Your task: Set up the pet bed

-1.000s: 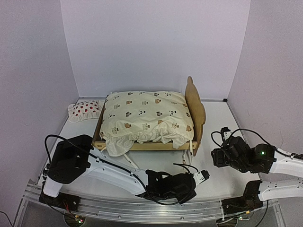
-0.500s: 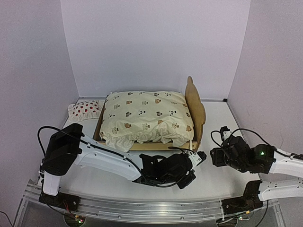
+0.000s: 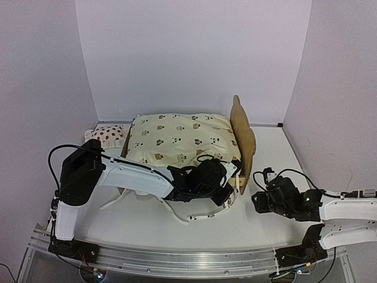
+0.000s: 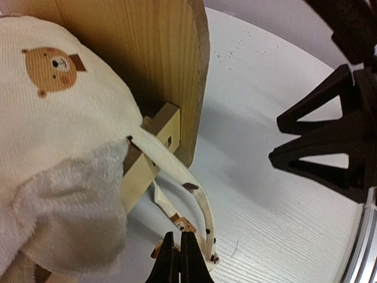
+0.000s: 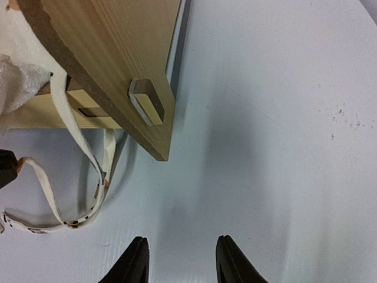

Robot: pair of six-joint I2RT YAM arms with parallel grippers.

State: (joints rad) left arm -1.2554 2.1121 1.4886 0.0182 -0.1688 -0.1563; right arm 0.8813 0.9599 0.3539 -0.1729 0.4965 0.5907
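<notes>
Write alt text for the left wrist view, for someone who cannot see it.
The left end effector, shut, points at cream ties dangling from a bear-print cover at the corner of a wooden pet bed. The right end effector shows dark on the white table beyond.

Table lies open right of pet bed; loose ties trail before it

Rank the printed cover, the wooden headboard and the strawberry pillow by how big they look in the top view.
1. printed cover: clearly the largest.
2. headboard: seen nearly edge-on, so it looks narrow.
3. strawberry pillow: smallest, and partly hidden, so its full size is unsure.
</notes>
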